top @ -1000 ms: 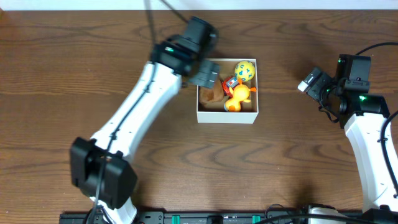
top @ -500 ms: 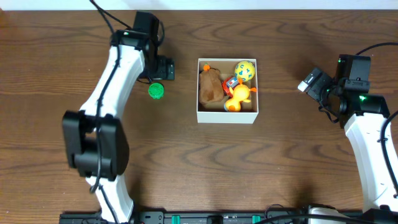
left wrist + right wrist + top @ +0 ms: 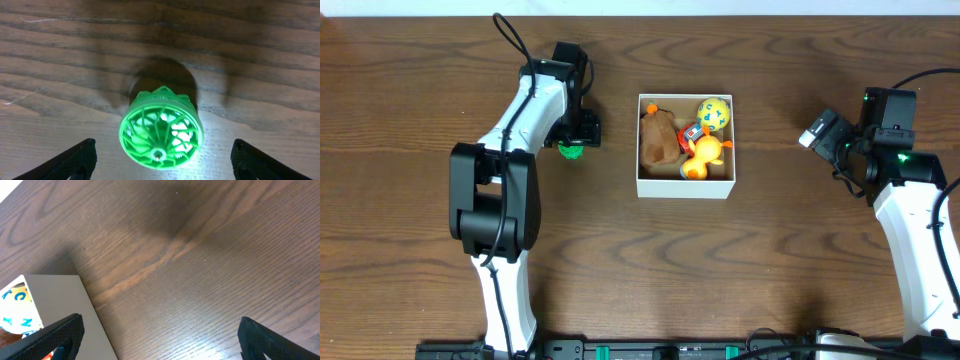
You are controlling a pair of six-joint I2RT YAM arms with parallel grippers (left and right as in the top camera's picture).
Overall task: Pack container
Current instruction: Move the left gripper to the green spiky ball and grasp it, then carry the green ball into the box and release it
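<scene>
**Green toy lies outside the box, both hands are released**

The tabletop [image 3: 770,260] is dark brown wood with a strong wavy grain, and lamp light makes a pale glare on it in the left wrist view. Beyond its far edge the overhead view shows only a narrow pale strip [image 3: 740,7]. A black rail [image 3: 650,351] runs along the near edge.

The container [image 3: 685,187] stands near the middle of the tabletop, a little toward the far side. Inside it lie a brown plush toy [image 3: 658,138], a yellow ball with blue marks [image 3: 714,113], an orange duck [image 3: 702,153] and a small red thing I cannot identify.

To the left of the container, apart from it, a round green plastic toy with spokes [image 3: 161,129] rests on the wood. The left hand [image 3: 582,128] hangs over it, fingers spread wide on both sides, not touching it.

The right hand [image 3: 825,130] is well to the right of the container, released and holding nothing. Its camera sees bare wood and one white corner of the container.
</scene>
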